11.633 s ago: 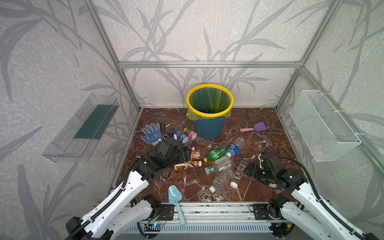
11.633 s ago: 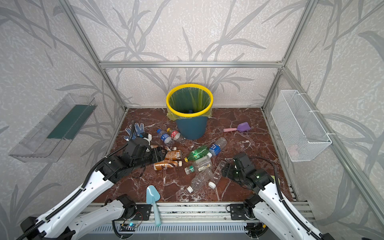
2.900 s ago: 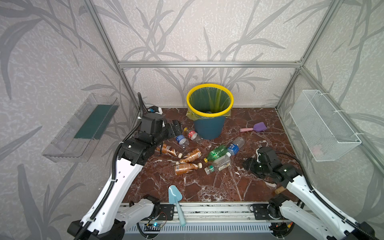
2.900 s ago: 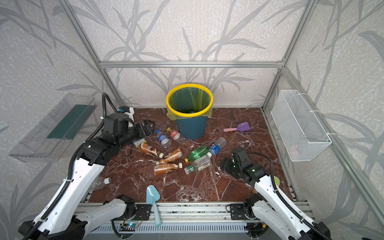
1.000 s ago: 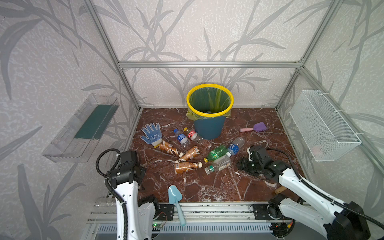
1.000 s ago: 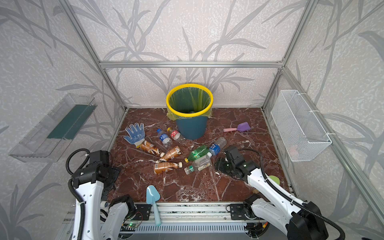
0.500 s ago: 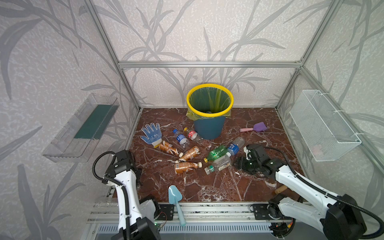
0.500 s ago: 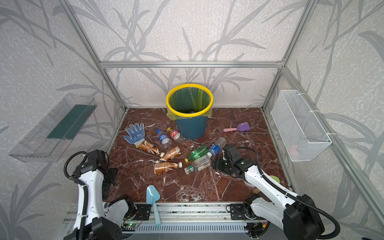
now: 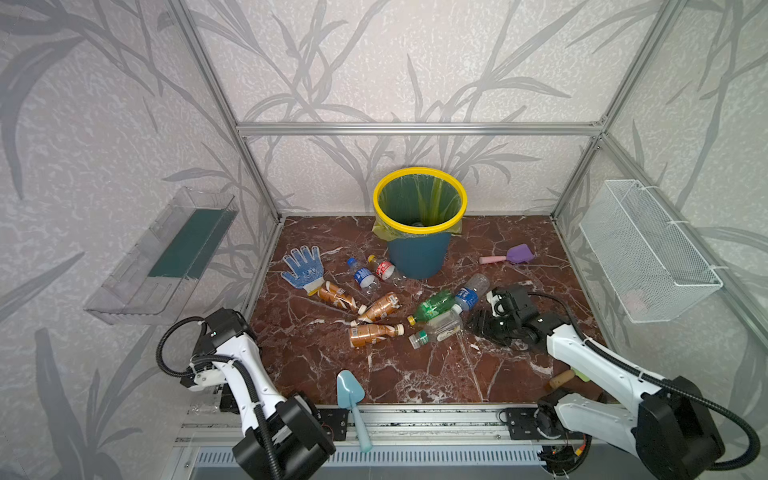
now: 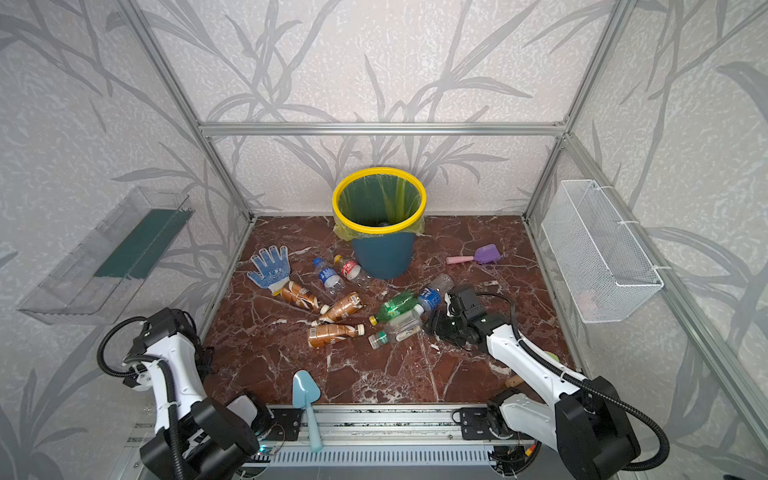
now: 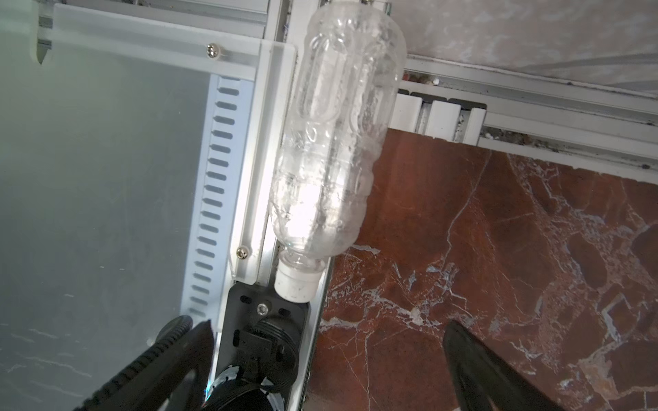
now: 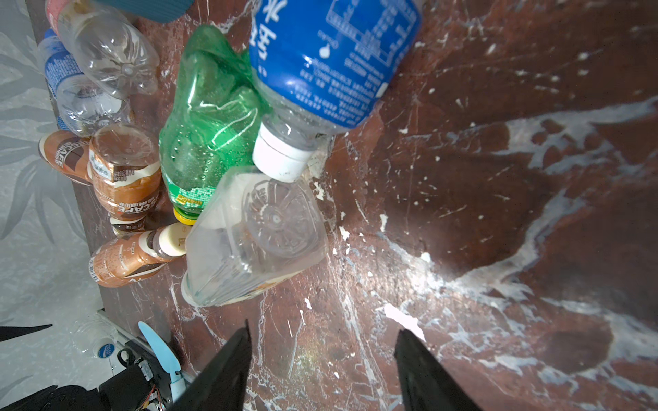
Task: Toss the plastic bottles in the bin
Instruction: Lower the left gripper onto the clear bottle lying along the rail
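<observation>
Both arms' jaws are hanging open, empty; you're facing the clear bottle [image 12: 249,242] beside the green bottle [image 12: 206,117], so centre it before closing.

A round dark teal plastic bin [image 9: 417,259] with yellow rim ring and green liner is stood upright at the back of the marble bench [image 9: 415,374]. Small plastic bottles are laid on their sides before it: two clear labelled bottles [image 9: 362,275] near its base, three brown-wrapped white-capped bottles [image 9: 380,306] clustered, and a green bottle [image 9: 434,303], a blue-labelled clear bottle [image 9: 467,296] and a square clear bottle [image 9: 438,329] touching. A clear unlabelled bottle [image 11: 334,142] is seen along the bench's edge.
</observation>
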Controlling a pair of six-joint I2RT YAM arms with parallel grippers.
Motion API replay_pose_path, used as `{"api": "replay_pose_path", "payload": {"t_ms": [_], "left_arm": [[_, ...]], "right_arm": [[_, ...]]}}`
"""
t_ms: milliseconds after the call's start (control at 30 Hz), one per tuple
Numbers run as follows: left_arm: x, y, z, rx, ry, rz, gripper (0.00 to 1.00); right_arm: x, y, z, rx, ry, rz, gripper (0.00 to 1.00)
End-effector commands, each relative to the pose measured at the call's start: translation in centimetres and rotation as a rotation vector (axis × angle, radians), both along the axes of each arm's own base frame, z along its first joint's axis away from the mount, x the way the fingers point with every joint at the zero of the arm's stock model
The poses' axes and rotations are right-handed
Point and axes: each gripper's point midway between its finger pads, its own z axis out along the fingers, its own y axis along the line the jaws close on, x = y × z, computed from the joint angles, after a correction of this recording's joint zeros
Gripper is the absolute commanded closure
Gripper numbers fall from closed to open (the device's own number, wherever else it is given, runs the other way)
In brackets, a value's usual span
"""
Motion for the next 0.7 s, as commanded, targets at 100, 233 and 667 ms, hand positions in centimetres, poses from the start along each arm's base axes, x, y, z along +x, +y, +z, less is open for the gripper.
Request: {"api": "replay_pose_path", "payload": {"t_ms": [100, 233, 667], "left_arm": [[1.6, 3.0, 0.8, 0.016, 0.054, -0.151, 0.00], [3.3, 4.0, -0.2, -0.025, 0.062, -0.269, 0.01], [-0.2, 4.2, 0.8, 0.027, 0.220, -0.162, 0.00]], "right_arm": [[0.5, 0.1, 0.1, 0.026, -0.015, -0.001, 0.34], [0.6, 0.1, 0.1, 0.032, -0.011, -0.003, 0.34], [1.3, 0.4, -0.4, 0.037, 0.005, 0.025, 0.34]]}}
